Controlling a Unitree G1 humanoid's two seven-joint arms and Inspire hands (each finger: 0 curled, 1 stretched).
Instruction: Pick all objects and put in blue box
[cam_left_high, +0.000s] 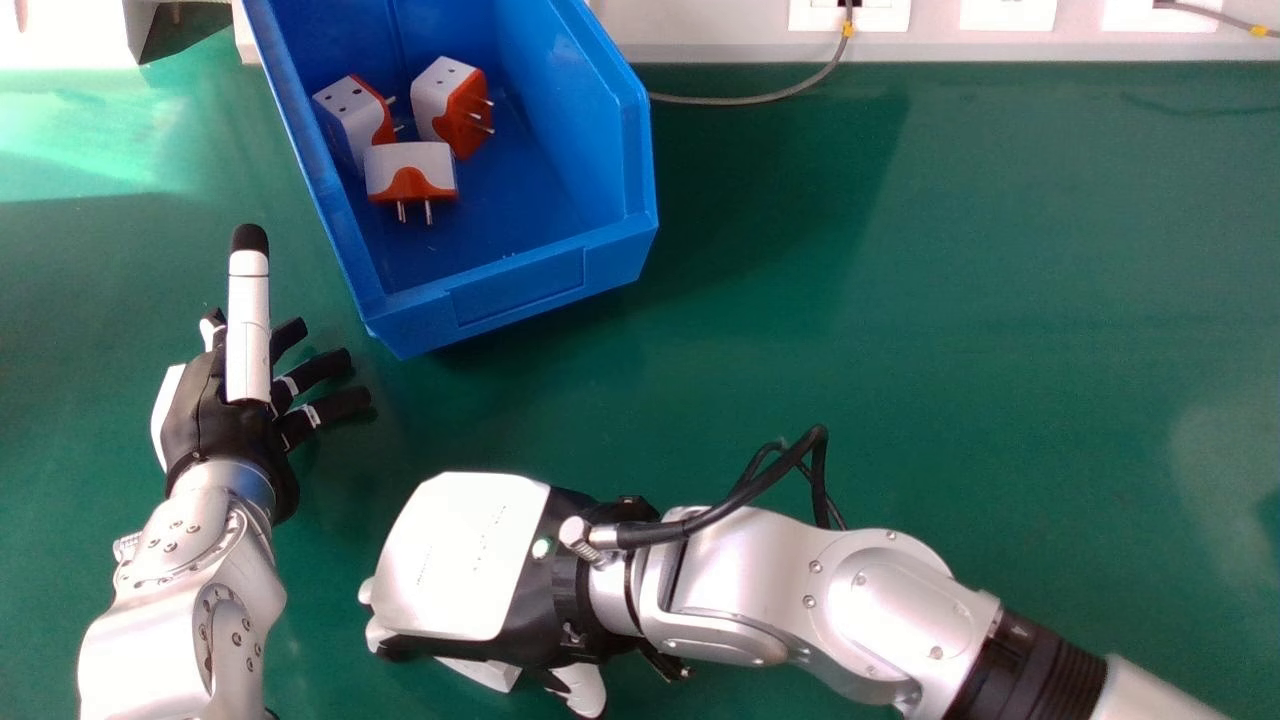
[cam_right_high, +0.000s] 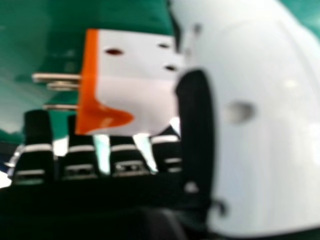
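The adapter (cam_right_high: 135, 85) sits near, beneath the right hand (cam_left_high: 460, 560); whether pinched, I cannot tell. Secure it before lifting toward the far blue box (cam_left_high: 520, 290), clearing the spread left hand (cam_left_high: 215, 415).

White wall (cam_left_high: 700, 25) behind green tabletop (cam_left_high: 1000, 300), with 3 plates (cam_left_high: 1008, 14) and 2 grey cables (cam_left_high: 740, 101). Glare (cam_left_high: 90, 140) at tabletop's far left.
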